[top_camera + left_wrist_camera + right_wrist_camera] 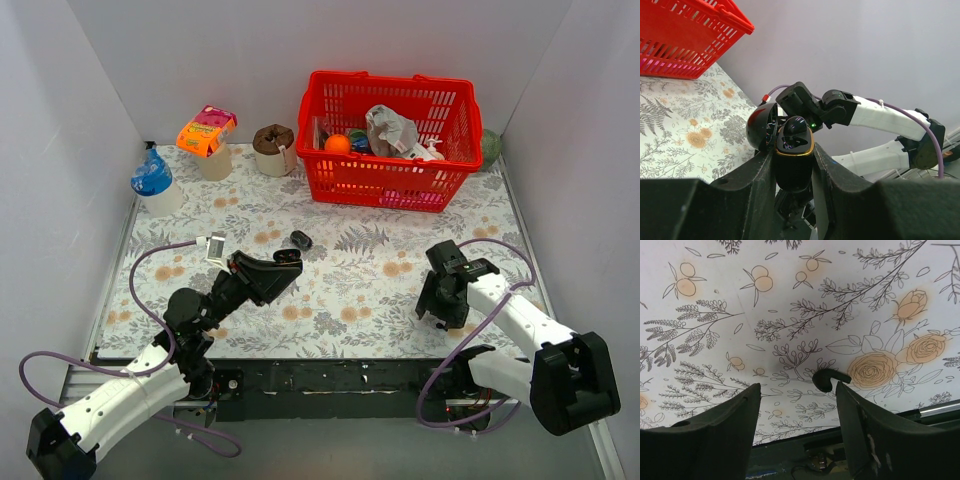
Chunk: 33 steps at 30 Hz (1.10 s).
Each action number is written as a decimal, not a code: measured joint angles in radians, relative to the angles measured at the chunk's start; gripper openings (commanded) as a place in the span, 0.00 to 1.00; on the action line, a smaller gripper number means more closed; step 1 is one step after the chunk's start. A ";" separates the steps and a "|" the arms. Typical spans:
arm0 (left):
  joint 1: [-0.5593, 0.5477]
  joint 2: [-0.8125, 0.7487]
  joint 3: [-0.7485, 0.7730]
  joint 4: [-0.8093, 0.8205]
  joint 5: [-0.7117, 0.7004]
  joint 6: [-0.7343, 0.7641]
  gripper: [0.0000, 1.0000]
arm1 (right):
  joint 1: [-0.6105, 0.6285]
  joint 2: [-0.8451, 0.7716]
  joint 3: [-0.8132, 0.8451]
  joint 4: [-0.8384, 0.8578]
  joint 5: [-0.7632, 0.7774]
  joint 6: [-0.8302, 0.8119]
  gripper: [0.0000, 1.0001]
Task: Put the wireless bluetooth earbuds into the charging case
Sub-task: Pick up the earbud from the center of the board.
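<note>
My left gripper (272, 272) (792, 152) is shut on the black charging case (287, 257) (794, 165), holding it above the floral cloth. The case has a gold rim, and its lid (762, 128) is hinged open to the left. One black earbud (796, 125) sits in the case's top. A second earbud (828, 379), comma-shaped, lies on the cloth just off the tip of my right finger (852, 410). My right gripper (432, 305) (798, 387) is open and points down at the cloth, with nothing between its fingers.
A small black pebble-shaped object (301, 239) lies on the cloth beyond the left gripper. The red basket (385, 185) with several items stands at the back. A blue-capped bottle (152, 182), an orange packet (206, 132) and a brown cup (274, 148) stand back left.
</note>
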 measured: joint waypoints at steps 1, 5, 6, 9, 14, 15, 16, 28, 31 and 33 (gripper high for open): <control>-0.003 0.000 0.000 0.000 0.000 -0.001 0.00 | 0.014 0.006 0.000 0.000 0.000 0.000 0.67; -0.010 -0.002 0.000 -0.001 -0.001 -0.003 0.00 | 0.026 0.015 0.000 -0.001 0.013 0.002 0.59; -0.012 -0.002 0.000 -0.002 -0.001 -0.003 0.00 | 0.026 0.018 0.000 -0.001 0.020 0.002 0.59; -0.016 -0.003 0.000 -0.003 -0.001 -0.003 0.00 | 0.026 0.026 0.000 -0.005 0.038 0.009 0.55; -0.018 -0.002 0.000 -0.003 -0.002 -0.003 0.00 | 0.027 0.042 0.000 -0.013 0.056 0.022 0.50; -0.019 -0.001 0.000 -0.003 -0.002 -0.003 0.00 | 0.030 0.045 0.000 -0.014 0.058 0.024 0.49; -0.021 0.000 0.000 -0.003 -0.002 -0.003 0.00 | 0.031 0.046 0.000 -0.015 0.061 0.026 0.48; -0.030 0.003 0.000 -0.003 -0.006 -0.003 0.00 | 0.053 0.079 0.000 -0.015 0.073 0.046 0.36; -0.030 0.001 0.000 -0.003 -0.010 -0.003 0.00 | 0.059 0.082 0.000 -0.015 0.075 0.051 0.28; -0.031 0.000 0.000 -0.003 -0.013 -0.003 0.00 | 0.063 0.082 0.000 -0.015 0.077 0.056 0.23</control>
